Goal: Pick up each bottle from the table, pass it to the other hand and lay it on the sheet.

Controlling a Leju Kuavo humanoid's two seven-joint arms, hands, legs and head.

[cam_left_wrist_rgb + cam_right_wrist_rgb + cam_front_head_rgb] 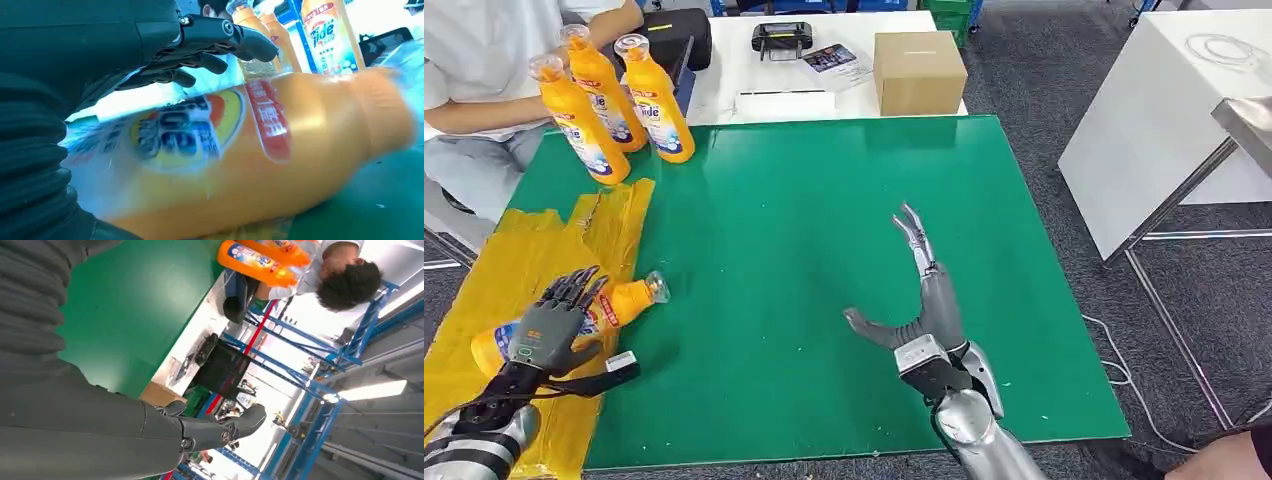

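Bottle lying on the yellow sheet

Left robot hand (552, 328) rests over the lying bottle (629, 300) on the sheet (494, 270), grip unclear; right robot hand (921, 300) spread, empty, above the desk (804, 200).

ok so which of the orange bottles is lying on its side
The bottle under the left robot hand, lying on the yellow sheet with its cap toward the green mat. The other three stand upright at the far left corner.
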